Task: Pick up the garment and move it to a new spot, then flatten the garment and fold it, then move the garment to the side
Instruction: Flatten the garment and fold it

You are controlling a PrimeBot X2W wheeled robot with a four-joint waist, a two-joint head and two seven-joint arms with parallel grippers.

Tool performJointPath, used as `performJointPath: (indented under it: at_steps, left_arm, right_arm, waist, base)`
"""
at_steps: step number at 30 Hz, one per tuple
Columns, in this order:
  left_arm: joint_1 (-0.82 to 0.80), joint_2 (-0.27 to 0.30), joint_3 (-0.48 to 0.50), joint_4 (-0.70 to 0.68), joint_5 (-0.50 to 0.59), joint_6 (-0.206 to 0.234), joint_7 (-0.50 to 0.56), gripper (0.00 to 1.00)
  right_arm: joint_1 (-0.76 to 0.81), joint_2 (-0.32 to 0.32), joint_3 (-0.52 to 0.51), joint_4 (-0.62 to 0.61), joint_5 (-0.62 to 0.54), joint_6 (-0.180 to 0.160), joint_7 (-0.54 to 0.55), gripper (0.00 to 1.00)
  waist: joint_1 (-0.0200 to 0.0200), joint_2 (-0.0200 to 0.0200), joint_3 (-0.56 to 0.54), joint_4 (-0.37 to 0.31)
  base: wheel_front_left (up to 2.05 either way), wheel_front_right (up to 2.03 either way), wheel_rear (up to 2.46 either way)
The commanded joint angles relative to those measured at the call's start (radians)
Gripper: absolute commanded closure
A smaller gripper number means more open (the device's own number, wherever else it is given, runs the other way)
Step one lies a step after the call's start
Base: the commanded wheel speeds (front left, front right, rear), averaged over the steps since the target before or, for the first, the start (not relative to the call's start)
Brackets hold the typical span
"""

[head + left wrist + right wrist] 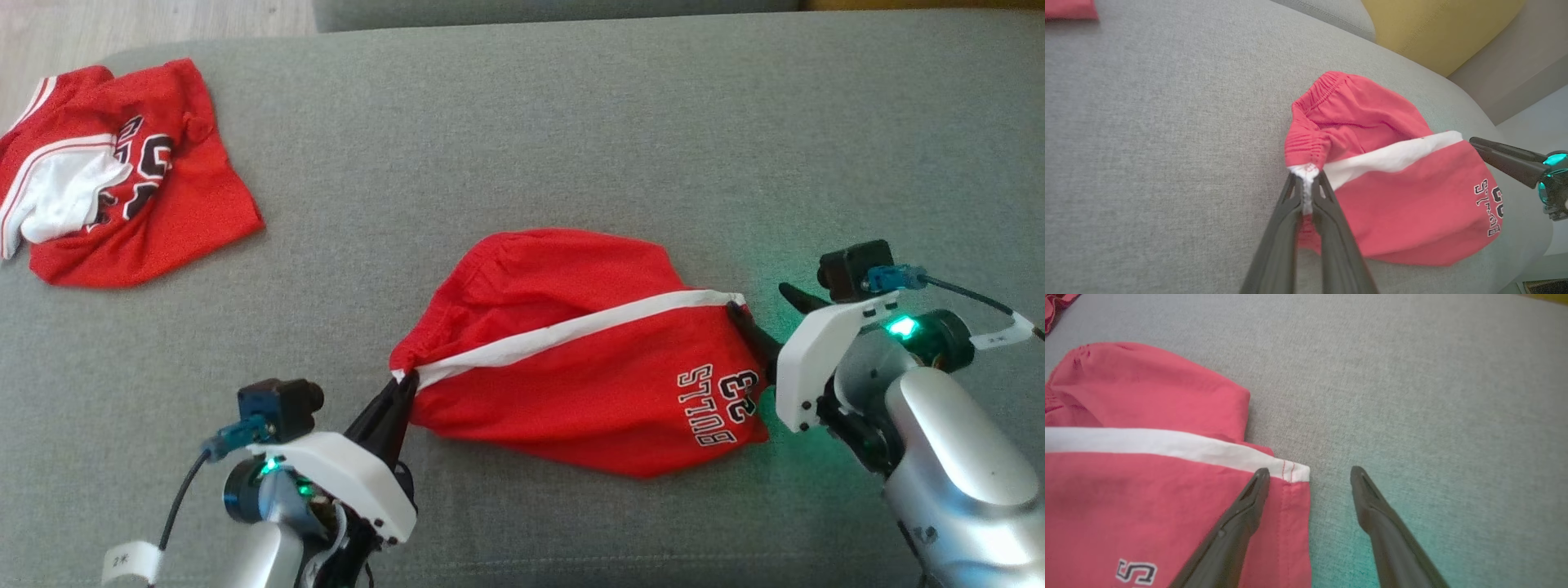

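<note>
The garment (571,351), red shorts with a white side stripe and "BULLS 23" lettering, lies bunched on the grey cushion (571,122). My left gripper (406,380) is shut on its gathered waistband end, pinching the white stripe (1306,179). My right gripper (759,298) stands open at the hem end of the stripe. In the right wrist view the gripper (1309,470) has one finger over the red cloth (1147,490) and the other over bare cushion, with the hem corner between them. The shorts (1392,204) lie between the two grippers.
A second red and white garment (122,180) lies crumpled at the cushion's far left. A yellow cushion (1437,28) sits beyond the seat's far edge. Bare grey seat stretches behind and between the two garments.
</note>
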Motion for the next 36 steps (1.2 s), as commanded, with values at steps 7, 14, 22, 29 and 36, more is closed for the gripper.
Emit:
performJointPath:
  at_steps: [7,14,22,29,36]
  left_arm:
    - [-0.051,0.002,0.028,-0.018,-0.008,0.006,-0.025,1.00]
    - [-0.061,0.005,0.025,-0.008,-0.010,0.007,-0.029,1.00]
    - [-0.068,0.009,0.021,-0.001,-0.012,0.010,-0.031,1.00]
    - [-0.070,0.013,0.020,0.000,-0.015,0.015,-0.032,1.00]
    - [-0.066,0.017,0.019,-0.001,-0.019,0.020,-0.035,1.00]
  right_arm:
    - [-0.063,-0.040,0.107,-0.011,0.093,0.008,0.013,0.01]
    - [-0.116,-0.045,0.184,0.038,0.126,0.008,0.015,0.17]
    - [-0.147,-0.060,0.256,0.077,0.166,0.008,0.010,0.58]
    - [-0.157,-0.070,0.274,0.088,0.173,0.008,-0.019,0.71]
    - [-0.132,-0.084,0.256,0.048,0.152,0.008,-0.061,1.00]
  waist:
    - [0.0000,0.0000,0.018,0.011]
    - [0.0000,0.0000,0.030,0.012]
    - [0.0000,0.0000,0.032,0.013]
    - [0.0000,0.0000,0.033,0.005]
    - [0.0000,0.0000,0.024,-0.002]
  base:
    - [0.00,0.00,0.00]
    - [0.00,0.00,0.00]
    - [0.00,0.00,0.00]
    - [0.00,0.00,0.00]
    - [0.00,0.00,0.00]
